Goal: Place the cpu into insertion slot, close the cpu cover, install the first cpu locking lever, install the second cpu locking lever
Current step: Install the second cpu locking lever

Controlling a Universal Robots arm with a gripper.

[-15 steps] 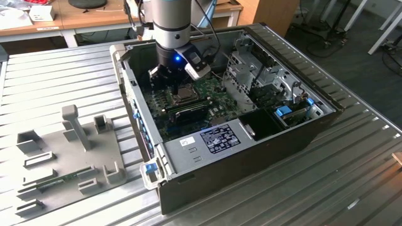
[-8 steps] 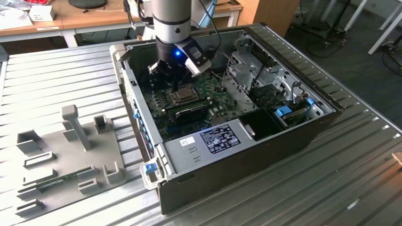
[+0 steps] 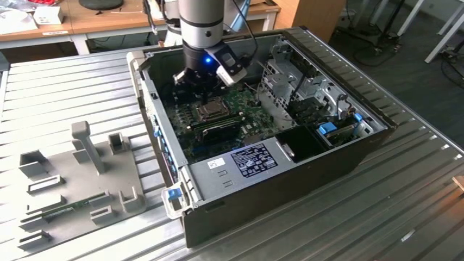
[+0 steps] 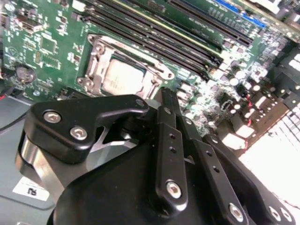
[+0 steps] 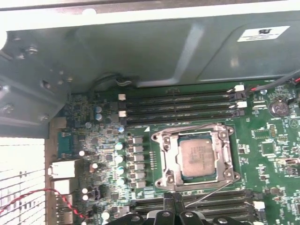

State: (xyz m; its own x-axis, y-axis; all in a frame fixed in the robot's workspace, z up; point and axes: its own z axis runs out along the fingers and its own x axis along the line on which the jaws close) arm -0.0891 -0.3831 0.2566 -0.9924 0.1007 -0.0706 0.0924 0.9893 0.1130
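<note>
The pincer (image 5: 172,200) was seen with its fingers pressed together, empty, just short of the cpu cover (image 5: 197,157), apparently for lever work. Beyond it, the cpu (image 5: 199,156) was already seated in the insertion slot (image 5: 167,154), framed by the lowered cover.

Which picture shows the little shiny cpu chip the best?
The first wrist view: the cpu faces the camera squarely, with the cpu cover framing it. The second wrist view shows it slanted beyond the gripper. In the exterior view it is small, below the arm.
</note>
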